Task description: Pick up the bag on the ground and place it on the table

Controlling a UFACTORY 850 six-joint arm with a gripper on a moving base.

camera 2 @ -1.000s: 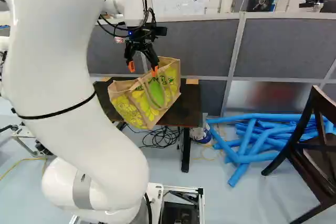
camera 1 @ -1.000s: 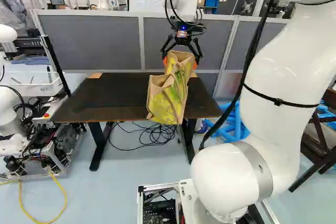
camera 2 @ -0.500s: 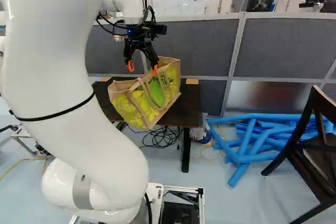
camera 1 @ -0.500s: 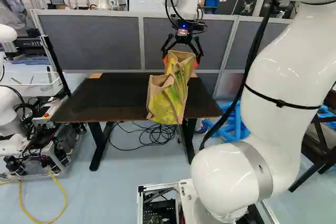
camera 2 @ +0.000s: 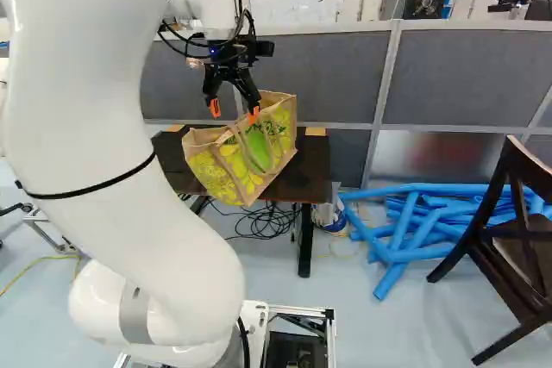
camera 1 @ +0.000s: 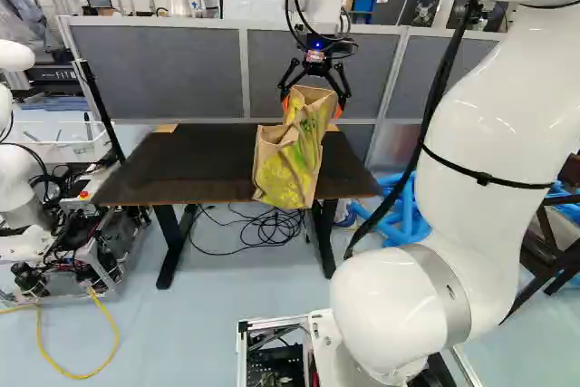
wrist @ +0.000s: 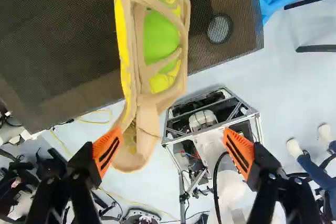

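High over the table [camera 1: 172,165], my gripper [camera 1: 312,107] points down with its fingers spread wide. The tan bag with yellow and green print [camera 1: 290,174] hangs tilted across the table's front edge, its lower end overhanging. In the right base view one fingertip overlaps the bag's upper side [camera 2: 250,161]. Seen from the wrist, the bag [wrist: 160,40] lies mostly ahead of the gripper [wrist: 173,151], its near end reaching between the open fingers beside one orange pad [wrist: 107,153]; the other pad is well apart from it. A handle loop is hooked over one finger. Whether the bag's underside touches the table is hidden.
Another robot [camera 1: 20,192] stands left of the table. Black cables [camera 1: 272,228] lie under the tabletop. Blue tubes [camera 2: 414,226] and a dark wooden chair [camera 2: 517,239] are to the right. A grey partition [camera 2: 466,75] rises behind. The wrist view shows a person's feet beside the base.
The base has moved back slightly, so table, chair and tubes shift in both base views. The bag stays roughly in place under the gripper. The arm holds its pose and the fingers stay open.
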